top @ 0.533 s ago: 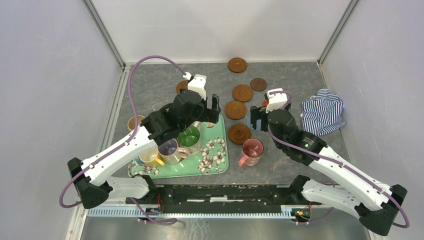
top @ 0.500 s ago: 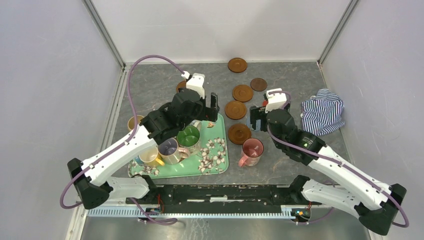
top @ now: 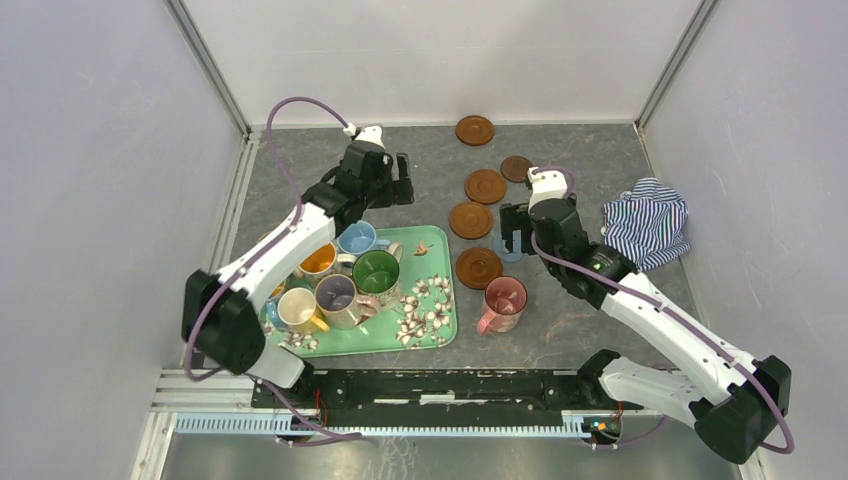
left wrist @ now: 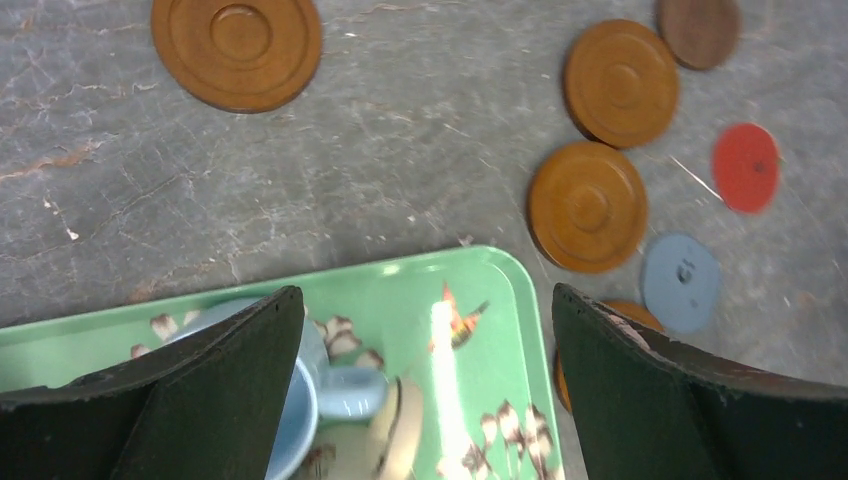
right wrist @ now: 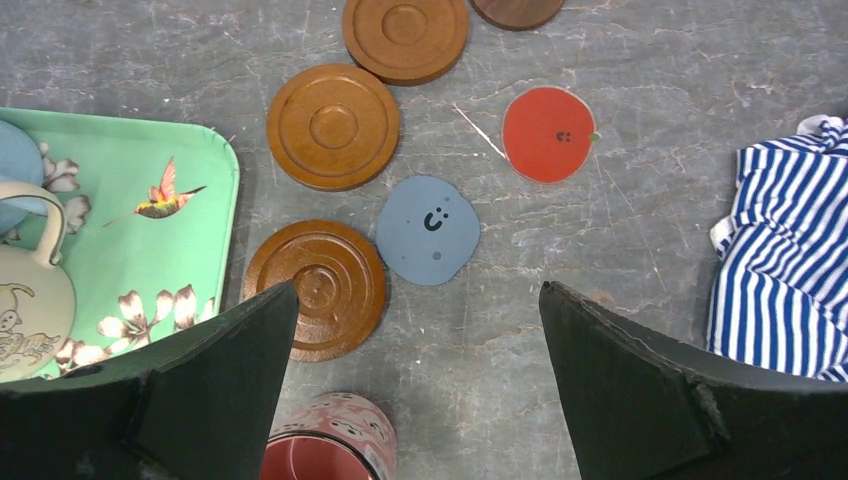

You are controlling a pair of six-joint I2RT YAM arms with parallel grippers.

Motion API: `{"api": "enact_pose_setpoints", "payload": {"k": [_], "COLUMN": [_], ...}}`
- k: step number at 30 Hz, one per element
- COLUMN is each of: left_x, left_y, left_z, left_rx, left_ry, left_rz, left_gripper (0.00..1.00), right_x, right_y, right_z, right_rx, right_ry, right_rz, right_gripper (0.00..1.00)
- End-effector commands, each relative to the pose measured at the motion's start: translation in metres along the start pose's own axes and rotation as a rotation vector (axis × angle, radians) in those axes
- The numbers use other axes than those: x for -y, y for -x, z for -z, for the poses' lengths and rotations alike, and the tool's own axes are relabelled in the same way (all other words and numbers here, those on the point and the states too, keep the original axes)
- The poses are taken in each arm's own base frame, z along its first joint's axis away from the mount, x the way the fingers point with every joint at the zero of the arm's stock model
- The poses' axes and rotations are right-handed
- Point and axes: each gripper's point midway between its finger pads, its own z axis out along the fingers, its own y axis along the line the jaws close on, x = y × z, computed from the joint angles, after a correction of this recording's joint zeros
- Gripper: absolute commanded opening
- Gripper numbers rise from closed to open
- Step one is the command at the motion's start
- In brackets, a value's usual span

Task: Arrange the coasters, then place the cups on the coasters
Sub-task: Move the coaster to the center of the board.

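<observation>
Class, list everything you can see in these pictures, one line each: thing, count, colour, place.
wood coasters: five, orange-brown, on the table beyond and right of the tray
dark coaster: one, dark brown, far right of the wood ones
red coaster: one, red, towards the cloth
blue coaster: one, blue-grey, beside the nearest wood coaster
tray cups: seven showing, two of them only partly, insides light blue, orange, green, lilac, yellow, on the tray
pink cup: one, pink, on the table right of the tray
tray: one, green floral, near left
cloth: one, blue-white striped, right
table: one, grey
left gripper: open, over the tray's far edge
right gripper: open, over the blue coaster
</observation>
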Motion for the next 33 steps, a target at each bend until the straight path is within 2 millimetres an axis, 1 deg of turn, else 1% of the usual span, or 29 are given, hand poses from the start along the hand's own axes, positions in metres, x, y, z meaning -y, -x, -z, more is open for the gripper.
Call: {"api": "enact_pose_setpoints", "payload": {"k": [1,4,5,7,8,12,15,22,26,33], "left_x": [-0.007,-0.021,-0.024,-0.033,-0.038,-0.051,-0.062,-0.074,-0.079,-0.093], "left_y": [0.024,0.028,0.035,0.036,0.031,0.033,0.031,0.021,0.014,-0.002], "left_z": [-0.045,-0.082,-0.092,-0.115,-0.128,-0.158,-0.178,-0.213,-0.225,-0.245], "left_rx": [0.022,0.002,0.006,-0.015,-0.039,-0.063,-0.088,-0.125,-0.137,-0.163], "left_ry": [-0.015,0.016,0.021,0.035,0.050,0.080,0.110,0.139,0.156,0.210], "left_rz": [0.126,0.138,0.143,0.150,0.151,0.135,0.137,0.134,0.136,0.132], "left_gripper": [1.00,1.00,1.00,1.00,1.00,1.00,1.00,1.00,1.00,1.00], "right_x": [-0.012,-0.015,-0.015,-0.014,-0.014,-0.009,-0.007,-0.007,-0.008,-0.008], "right_y": [0.014,0.012,0.013,0.014,0.014,0.014,0.015,0.017,0.015,0.011], "right_z": [-0.003,-0.006,-0.006,-0.007,-0.007,-0.008,-0.009,-0.011,-0.014,-0.015], "right_rx": [0.036,0.029,0.029,0.032,0.031,0.036,0.035,0.036,0.027,0.024], "right_ry": [0.094,0.120,0.125,0.127,0.126,0.112,0.107,0.113,0.113,0.115], "right_rz": [-0.035,-0.034,-0.031,-0.026,-0.023,-0.012,-0.009,0.001,0.004,-0.006], "right_gripper": [0.98,0.98,0.98,0.98,0.98,0.98,0.98,0.98,0.98,0.98]}}
